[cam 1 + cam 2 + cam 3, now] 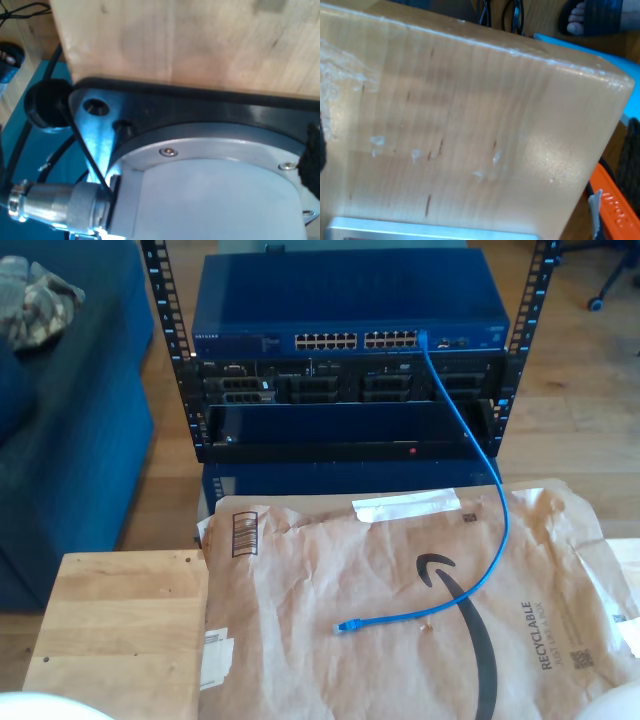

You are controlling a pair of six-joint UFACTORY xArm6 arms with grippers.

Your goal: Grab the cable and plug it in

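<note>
One end of the cable [470,480] is already in the switch [350,315]. Its free plug [343,626] lies mid-envelope [300,580], ungrabbed. Both grippers' jaws are open. Left: grab, plug in.

A pale wooden board [470,135] with fine dark streaks and small whitish scuffs spans most of the second wrist view, its corner toward 2 o'clock. A strip of grey metal [430,231] borders it at 6 o'clock. An orange object [615,210] sits at 4 o'clock. At 1 o'clock, a person's toes in a dark sandal [592,15] rest beside a bright blue surface [600,52].
</note>
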